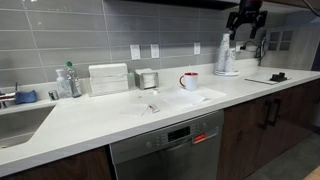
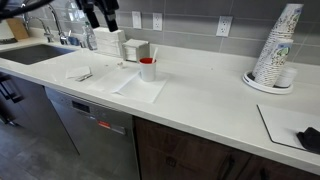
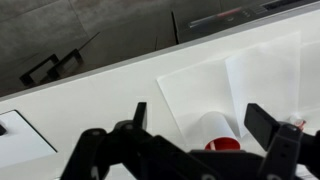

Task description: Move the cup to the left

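The cup (image 1: 189,81) is a small white mug with a red inside and a side handle. It stands upright on a white paper sheet (image 1: 198,97) on the white counter, as both exterior views show (image 2: 148,68). My gripper (image 1: 245,30) hangs high above the counter, well away from the cup, and also shows at the top of an exterior view (image 2: 100,19). In the wrist view the gripper (image 3: 200,120) is open and empty, and the cup (image 3: 220,134) appears far below between the two fingers.
A stack of paper cups (image 2: 275,50) stands on a plate at one end of the counter. A clear bottle (image 1: 66,80), a white box (image 1: 108,78) and a small metal container (image 1: 148,79) line the wall. A sink (image 1: 15,125) is at the far end. A dark object (image 2: 310,138) lies on a mat.
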You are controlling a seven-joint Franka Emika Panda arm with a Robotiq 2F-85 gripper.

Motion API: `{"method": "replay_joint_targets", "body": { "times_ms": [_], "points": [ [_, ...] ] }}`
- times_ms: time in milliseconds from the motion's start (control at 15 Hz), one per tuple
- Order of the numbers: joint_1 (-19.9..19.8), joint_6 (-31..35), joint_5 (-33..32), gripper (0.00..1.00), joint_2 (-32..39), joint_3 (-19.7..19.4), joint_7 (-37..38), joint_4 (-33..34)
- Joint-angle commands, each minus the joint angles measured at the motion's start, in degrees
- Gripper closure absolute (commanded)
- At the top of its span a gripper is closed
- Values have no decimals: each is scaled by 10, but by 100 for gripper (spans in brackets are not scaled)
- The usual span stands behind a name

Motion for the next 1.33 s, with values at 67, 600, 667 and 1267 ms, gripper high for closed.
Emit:
{"method": "replay_joint_targets", "body": {
  "times_ms": [67, 600, 667, 1267],
  "points": [
    [14, -6, 45, 0, 158, -1, 18, 136],
    [20, 5, 95, 0, 348, 13, 131, 277],
    [21, 22, 90, 0, 367, 13, 159, 285],
    [27, 46, 79, 0, 397, 11, 180, 296]
  ]
}}
